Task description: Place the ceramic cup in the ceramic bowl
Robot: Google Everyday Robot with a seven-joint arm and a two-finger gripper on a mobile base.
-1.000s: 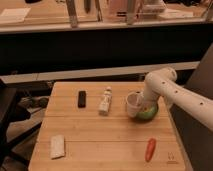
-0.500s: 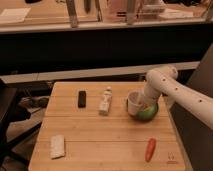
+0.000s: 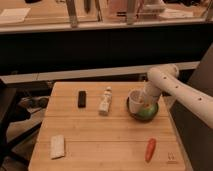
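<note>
Wooden slats make up the table [image 3: 100,135], seen from above and in front, with a dark counter and window frames behind it. From the right side, a white robot arm [image 3: 185,92] reaches down and left across the table's far right corner. Its gripper [image 3: 145,101] sits low over the green bowl [image 3: 145,113], right at the white cup [image 3: 136,98].

That cup stands upright with its open mouth facing up, and it appears to rest on the left part of the bowl, overlapping the rim there. Whether its base sits fully inside or partly on the rim is hard to judge from this angle. The gripper is still clamped on the cup. Judging by how things lie, the cup is at or very near its goal, and the arm is low because it is setting the cup down.

Inside the bowl, a patch of glossy green shows to the right of the cup; nothing else seems to be in it. Nothing can be made out inside the cup.

Other items lie well apart from the bowl: a white bottle-shaped figure [image 3: 105,101] near the centre, a small black block [image 3: 82,98] to its left, a pale sponge [image 3: 58,146] at the near left, and an orange carrot [image 3: 150,149] at the near right.
</note>
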